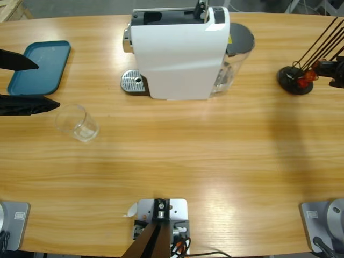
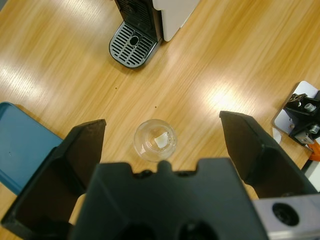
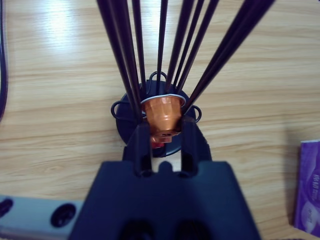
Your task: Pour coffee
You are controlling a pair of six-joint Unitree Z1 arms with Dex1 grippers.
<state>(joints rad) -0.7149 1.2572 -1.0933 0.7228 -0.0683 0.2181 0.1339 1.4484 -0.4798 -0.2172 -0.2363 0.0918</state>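
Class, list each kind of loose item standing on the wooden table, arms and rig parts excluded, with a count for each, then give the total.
White coffee machine: 1
Clear drinking glass, empty: 1
Blue tray: 1
Black capsule rack: 1
Orange coffee capsule, in the rack: 1
Purple box, partly in view: 1
Total: 6

A robot test bench in a lab or workshop, staged like a coffee corner: a long wooden table [image 1: 177, 156] bears a white coffee machine [image 1: 180, 51], with a capsule rack [image 1: 294, 80] right of it and a blue tray [image 1: 40, 67] left.
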